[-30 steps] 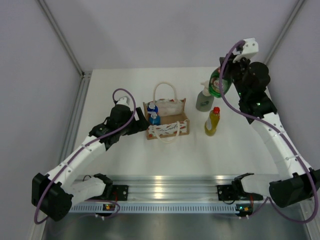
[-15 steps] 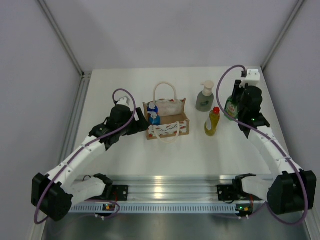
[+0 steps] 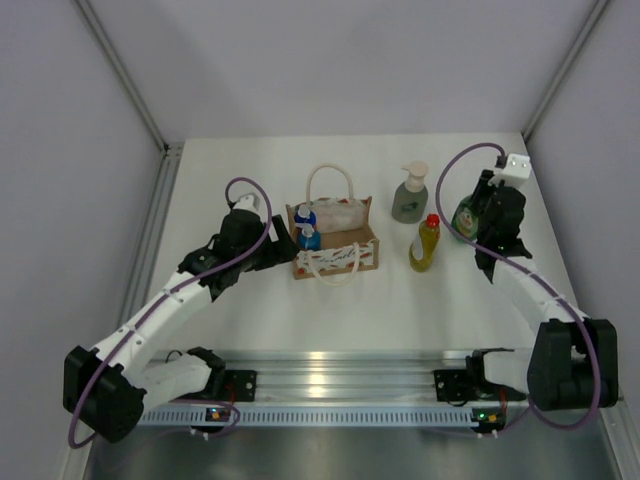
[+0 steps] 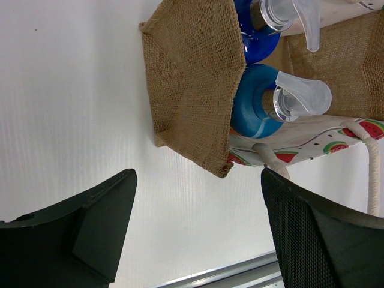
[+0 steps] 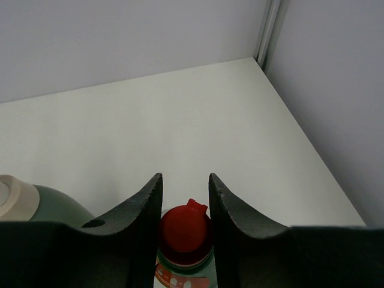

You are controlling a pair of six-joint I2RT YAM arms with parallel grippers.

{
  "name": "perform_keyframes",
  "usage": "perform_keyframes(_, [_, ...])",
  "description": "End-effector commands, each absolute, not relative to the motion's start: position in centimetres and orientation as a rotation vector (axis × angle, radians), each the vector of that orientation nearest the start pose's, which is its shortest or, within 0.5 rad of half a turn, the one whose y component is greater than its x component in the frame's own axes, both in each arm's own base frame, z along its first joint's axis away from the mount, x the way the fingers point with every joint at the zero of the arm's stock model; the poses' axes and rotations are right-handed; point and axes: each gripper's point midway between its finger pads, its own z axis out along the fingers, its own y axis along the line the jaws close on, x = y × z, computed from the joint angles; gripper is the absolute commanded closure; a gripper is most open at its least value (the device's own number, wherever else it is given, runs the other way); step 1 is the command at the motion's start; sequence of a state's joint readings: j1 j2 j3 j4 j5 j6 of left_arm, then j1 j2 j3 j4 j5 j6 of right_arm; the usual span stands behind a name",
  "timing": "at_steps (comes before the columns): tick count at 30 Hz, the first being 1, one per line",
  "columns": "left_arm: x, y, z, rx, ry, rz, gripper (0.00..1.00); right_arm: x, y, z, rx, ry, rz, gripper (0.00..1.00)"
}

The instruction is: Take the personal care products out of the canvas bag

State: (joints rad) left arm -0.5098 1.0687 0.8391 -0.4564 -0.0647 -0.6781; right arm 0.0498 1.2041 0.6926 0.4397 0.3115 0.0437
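The canvas bag [image 3: 338,243] stands mid-table with two blue bottles [image 3: 306,229] with pale spray tops in its left end. They also show in the left wrist view [image 4: 254,107], inside the bag [image 4: 193,78]. My left gripper [image 3: 281,243] [image 4: 198,175] is open and empty, just left of the bag. My right gripper [image 3: 480,214] [image 5: 184,180] is shut on the round green bottle [image 3: 464,214] at its red cap [image 5: 185,230], low at the right. The grey-green pump bottle [image 3: 409,197] [image 5: 42,205] and the yellow bottle [image 3: 424,244] stand on the table.
The table's right edge and the side wall [image 3: 590,180] are close to my right arm. A metal rail [image 3: 340,375] runs along the near edge. The bag's rope handles [image 3: 330,180] loop above and in front of it.
My right arm has brought the green bottle down from high at the back to low beside the yellow bottle. The left arm and the bag have not moved.
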Motion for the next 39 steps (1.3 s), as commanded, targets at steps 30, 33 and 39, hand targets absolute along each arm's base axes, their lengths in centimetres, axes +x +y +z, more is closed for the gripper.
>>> perform_keyframes(30, [27.7,-16.2,20.0,-0.204,2.189,-0.546,0.09,39.3,0.2,33.0,0.084,1.440,0.019,0.39])
perform_keyframes(33, [27.7,-16.0,20.2,-0.210,2.180,-0.534,0.09,38.5,3.4,34.3,-0.031,1.501,0.162,0.39])
perform_keyframes(39, [27.8,-15.2,20.7,-0.224,2.158,-0.495,0.09,36.0,12.0,34.8,-0.199,1.599,0.470,0.41])
